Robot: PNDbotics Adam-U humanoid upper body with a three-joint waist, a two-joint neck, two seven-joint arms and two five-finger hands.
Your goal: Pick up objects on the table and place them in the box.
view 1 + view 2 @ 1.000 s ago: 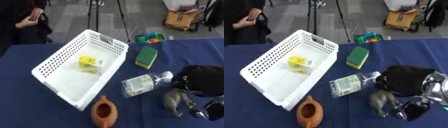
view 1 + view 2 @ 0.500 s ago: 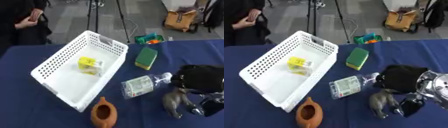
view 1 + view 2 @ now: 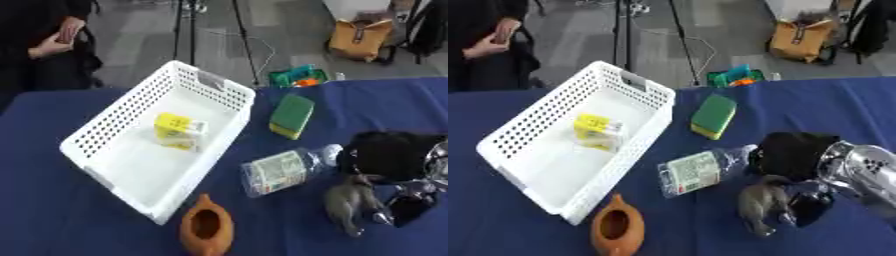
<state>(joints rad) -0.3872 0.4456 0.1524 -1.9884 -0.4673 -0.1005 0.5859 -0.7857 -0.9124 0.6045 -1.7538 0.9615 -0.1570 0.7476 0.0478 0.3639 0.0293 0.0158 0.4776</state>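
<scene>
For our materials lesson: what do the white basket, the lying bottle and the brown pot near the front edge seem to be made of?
White basket: probably moulded plastic, with regular perforated walls and a matte surface.
Bottle: clear, thin plastic by its look; see-through body with a paper-like label.
Brown pot: likely clay or terracotta, dull orange-brown and unglazed in look, though painted plastic cannot be ruled out.

We see open blue table [image 3: 70, 210] left of the white basket [image 3: 105, 165], and the basket's near half lies bare beyond the yellow box [image 3: 179, 131]. On our right the bottle [image 3: 284, 170], grey figure [image 3: 761, 202] and green sponge [image 3: 291, 115] crowd the cloth, leaving narrow gaps.
</scene>
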